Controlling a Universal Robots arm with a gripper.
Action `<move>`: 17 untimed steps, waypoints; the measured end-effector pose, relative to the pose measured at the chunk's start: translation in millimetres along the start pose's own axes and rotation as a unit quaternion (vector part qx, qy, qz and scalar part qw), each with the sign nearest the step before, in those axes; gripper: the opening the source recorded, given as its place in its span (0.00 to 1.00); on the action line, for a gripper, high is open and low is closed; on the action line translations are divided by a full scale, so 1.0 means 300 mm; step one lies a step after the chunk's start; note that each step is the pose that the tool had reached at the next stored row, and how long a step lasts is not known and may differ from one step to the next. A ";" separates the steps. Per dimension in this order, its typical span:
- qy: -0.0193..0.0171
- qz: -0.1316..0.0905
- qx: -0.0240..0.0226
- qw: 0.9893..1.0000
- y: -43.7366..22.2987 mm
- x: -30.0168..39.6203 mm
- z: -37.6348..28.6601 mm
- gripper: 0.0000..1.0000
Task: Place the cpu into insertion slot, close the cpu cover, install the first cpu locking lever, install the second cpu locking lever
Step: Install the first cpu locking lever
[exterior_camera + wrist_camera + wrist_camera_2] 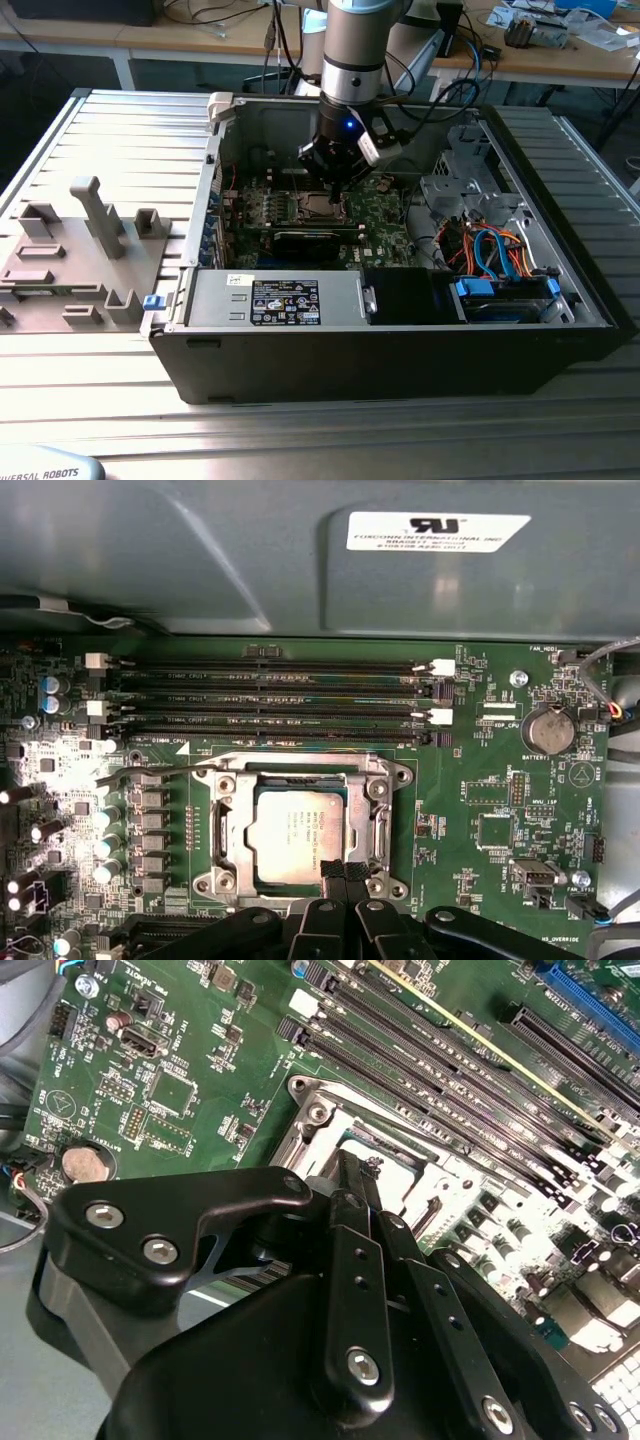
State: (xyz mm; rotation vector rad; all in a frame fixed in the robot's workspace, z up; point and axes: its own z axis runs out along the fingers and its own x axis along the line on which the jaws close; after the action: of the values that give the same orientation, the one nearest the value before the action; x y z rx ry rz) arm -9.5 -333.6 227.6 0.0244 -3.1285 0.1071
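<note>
The cpu (298,835), a dull silver square, lies flat in the insertion slot on the green motherboard (480,780). The silvery cpu cover (232,825) is down around it, framing its top. A thin wire lever (150,771) sticks out past one corner of the socket. My gripper (345,872) is shut with nothing between its black fingers, and its tips sit at the cover's edge beside the cpu. The second wrist view shows the same: gripper (350,1172) tip on the metal cover (318,1110). In the exterior view the gripper (335,188) hangs just over the socket (318,207) inside the open computer case.
Long black memory slots (280,695) run beside the socket, and a coin battery (548,730) sits off to one side. The grey case wall (200,560) rises close behind. A black expansion card (305,240), power supply (285,300) and cabled drive cage (490,250) crowd the case.
</note>
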 end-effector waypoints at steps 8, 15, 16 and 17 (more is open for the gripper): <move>0.000 -0.005 0.000 1.000 0.000 0.000 0.000 0.11; -0.001 -0.011 0.000 1.000 0.000 0.000 0.000 0.11; -0.001 -0.011 0.000 1.000 0.000 0.000 0.000 0.11; -0.001 -0.012 0.000 1.000 0.000 0.000 0.000 0.11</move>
State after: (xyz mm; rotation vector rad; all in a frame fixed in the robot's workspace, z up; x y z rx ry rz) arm -9.5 -333.6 227.6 0.0634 -3.1288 0.1074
